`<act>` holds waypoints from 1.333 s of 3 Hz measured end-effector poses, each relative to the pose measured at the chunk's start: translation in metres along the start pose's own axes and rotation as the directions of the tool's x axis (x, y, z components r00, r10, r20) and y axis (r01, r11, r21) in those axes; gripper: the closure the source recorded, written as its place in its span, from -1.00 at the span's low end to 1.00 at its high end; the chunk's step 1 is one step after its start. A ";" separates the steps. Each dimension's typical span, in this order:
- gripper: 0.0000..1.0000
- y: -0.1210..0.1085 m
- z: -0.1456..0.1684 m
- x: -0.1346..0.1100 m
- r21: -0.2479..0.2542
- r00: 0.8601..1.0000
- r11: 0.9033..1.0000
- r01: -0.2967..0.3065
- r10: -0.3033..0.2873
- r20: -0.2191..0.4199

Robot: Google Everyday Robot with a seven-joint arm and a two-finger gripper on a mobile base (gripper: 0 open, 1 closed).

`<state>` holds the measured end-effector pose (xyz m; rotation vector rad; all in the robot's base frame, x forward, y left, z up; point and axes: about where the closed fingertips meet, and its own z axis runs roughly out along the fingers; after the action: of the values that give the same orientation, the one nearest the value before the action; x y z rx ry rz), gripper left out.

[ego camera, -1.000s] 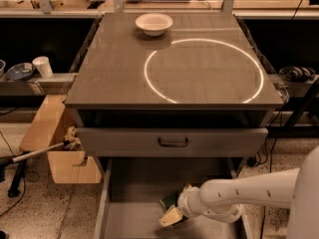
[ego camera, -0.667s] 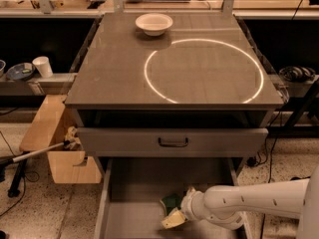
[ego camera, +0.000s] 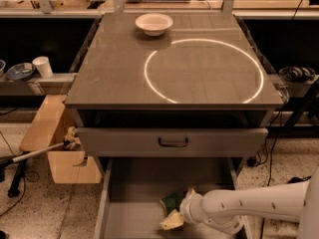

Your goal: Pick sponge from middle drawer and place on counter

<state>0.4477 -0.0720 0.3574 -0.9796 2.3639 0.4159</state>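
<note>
The counter [ego camera: 114,78] is the widest surface, with a thin white ring [ego camera: 145,73] on its right half. Below it the middle drawer [ego camera: 144,183] is pulled open, its grey floor mostly bare. Above that sits a shut drawer front [ego camera: 119,142] with a black handle [ego camera: 173,142]. A white arm [ego camera: 259,205] reaches in from the right, and its gripper [ego camera: 180,208] is low inside the open drawer, right against the sponge. A white bowl [ego camera: 154,24] stands at the counter's far edge. The sponge [ego camera: 172,201] lies on the drawer floor near the front, green face showing. Whether the gripper has hold of it I cannot tell.
</note>
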 end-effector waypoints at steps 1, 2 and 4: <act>-1.00 0.000 0.000 0.000 0.000 1.000 1.000 0.000 0.000 0.000; -0.62 0.000 0.000 0.000 0.000 1.000 1.000 0.000 0.000 0.000; 0.31 0.000 0.000 0.000 0.000 1.000 1.000 0.000 0.000 0.000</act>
<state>0.4477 -0.0719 0.3574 -0.9797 2.3638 0.4160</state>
